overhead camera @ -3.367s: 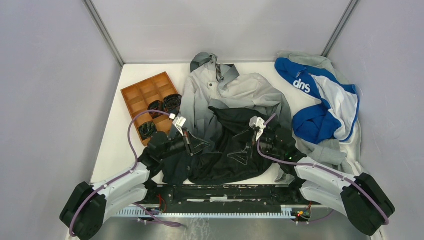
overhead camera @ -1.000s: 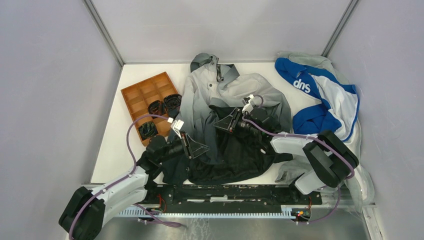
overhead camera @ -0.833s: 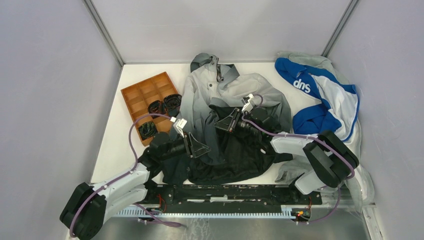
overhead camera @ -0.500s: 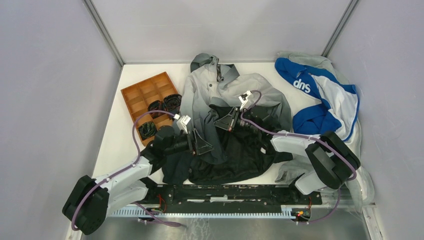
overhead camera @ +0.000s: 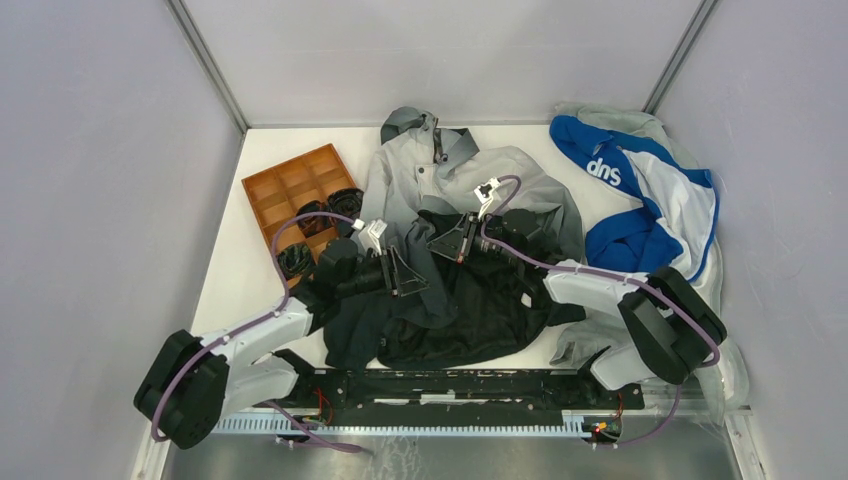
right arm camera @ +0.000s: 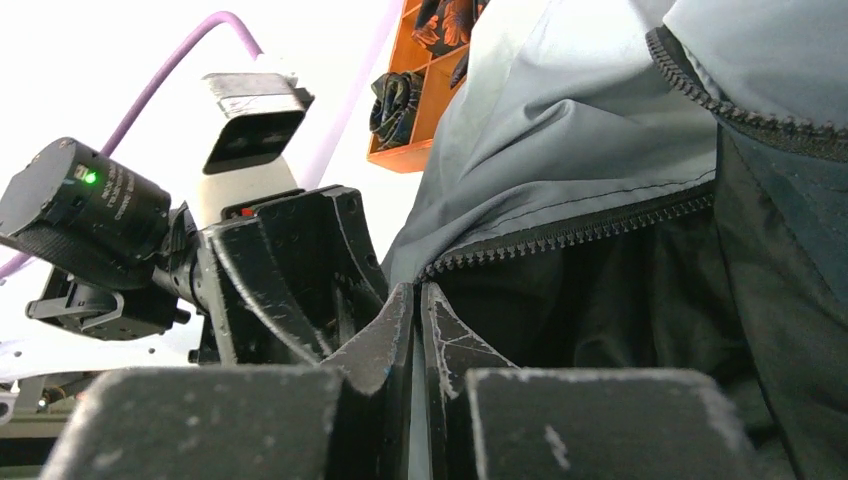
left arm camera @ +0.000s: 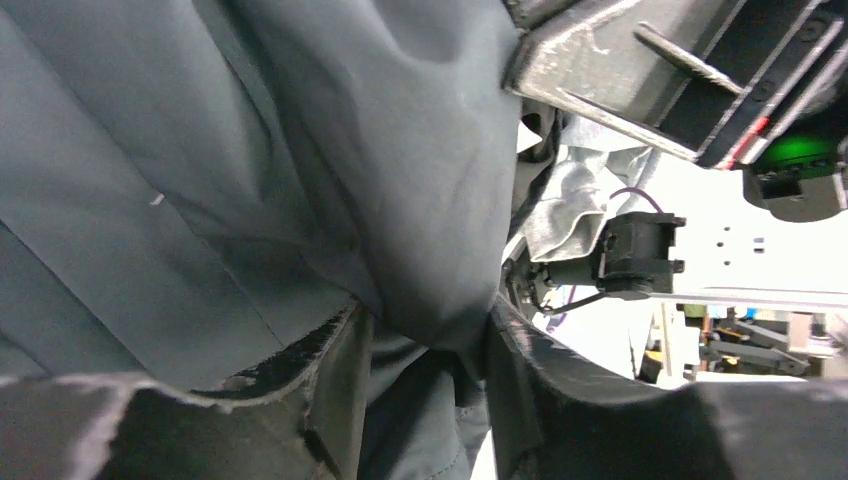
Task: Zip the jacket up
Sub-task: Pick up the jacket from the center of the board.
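The jacket (overhead camera: 470,185) lies spread on the table, light grey at the hood and near black at the hem, with its front open. My left gripper (overhead camera: 415,278) is at the left front panel. In the left wrist view, the left gripper (left arm camera: 425,322) is closing on a fold of grey jacket cloth (left arm camera: 440,250). My right gripper (overhead camera: 437,243) sits just above it on the same edge. In the right wrist view, the right gripper (right arm camera: 418,297) is shut on a thin strip of the jacket's edge, where the zipper teeth (right arm camera: 600,228) run into the jaws.
An orange compartment tray (overhead camera: 283,187) holding dark items stands left of the jacket, close to the left arm. A blue-and-white garment (overhead camera: 640,200) lies over a grey one at the right. The two grippers are a few centimetres apart.
My left gripper stayed nearly in place, opened, and is closing on the jacket cloth. The right gripper moved towards the collar and closed.
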Available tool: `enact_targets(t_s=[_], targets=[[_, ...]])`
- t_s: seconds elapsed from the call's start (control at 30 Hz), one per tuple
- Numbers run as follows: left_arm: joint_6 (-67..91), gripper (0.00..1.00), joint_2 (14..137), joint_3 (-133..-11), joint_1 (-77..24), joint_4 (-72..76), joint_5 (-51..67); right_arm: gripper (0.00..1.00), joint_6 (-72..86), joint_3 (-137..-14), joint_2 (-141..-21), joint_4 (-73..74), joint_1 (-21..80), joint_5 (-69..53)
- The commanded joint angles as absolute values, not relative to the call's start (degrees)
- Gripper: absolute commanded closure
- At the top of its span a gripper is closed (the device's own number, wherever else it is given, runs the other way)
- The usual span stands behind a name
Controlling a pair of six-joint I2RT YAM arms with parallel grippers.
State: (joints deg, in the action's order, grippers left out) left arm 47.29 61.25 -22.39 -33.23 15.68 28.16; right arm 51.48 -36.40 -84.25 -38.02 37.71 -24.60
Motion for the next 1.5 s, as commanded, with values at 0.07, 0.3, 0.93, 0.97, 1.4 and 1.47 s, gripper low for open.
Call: enact_targets(t_s=[0.07, 0.3, 0.93, 0.97, 1.4, 1.47], targets=[[48.21, 0.82, 63.56, -23.57, -33.31, 16.37, 28.88, 0.92, 45.57, -37.3, -80.63, -37.52, 38.01, -26.58], [42.97, 0.98, 56.91, -16.79, -33.27, 18.98, 30.12, 0.81, 33.93, -35.99, -78.8, -33.59, 36.56, -30.31], [25.32, 0.98, 45.69, -9.16, -33.22, 25.28, 30.49, 0.2, 5.7, -28.21, -75.53, -30.29, 34.04, -53.16], [24.78, 0.98, 45.74, -9.07, -33.27, 25.62, 30.76, 0.2, 5.24, -28.12, -76.24, -30.2, 34.42, -52.9], [22.9, 0.98, 42.63, -9.11, -33.23, 27.96, 36.59, 0.22, -3.23, -37.73, -88.69, -20.13, 40.38, -51.68], [22.07, 0.98, 42.3, -9.66, -33.22, 26.95, 37.26, 0.21, -4.28, -39.51, -90.4, -19.29, 40.65, -52.88]])
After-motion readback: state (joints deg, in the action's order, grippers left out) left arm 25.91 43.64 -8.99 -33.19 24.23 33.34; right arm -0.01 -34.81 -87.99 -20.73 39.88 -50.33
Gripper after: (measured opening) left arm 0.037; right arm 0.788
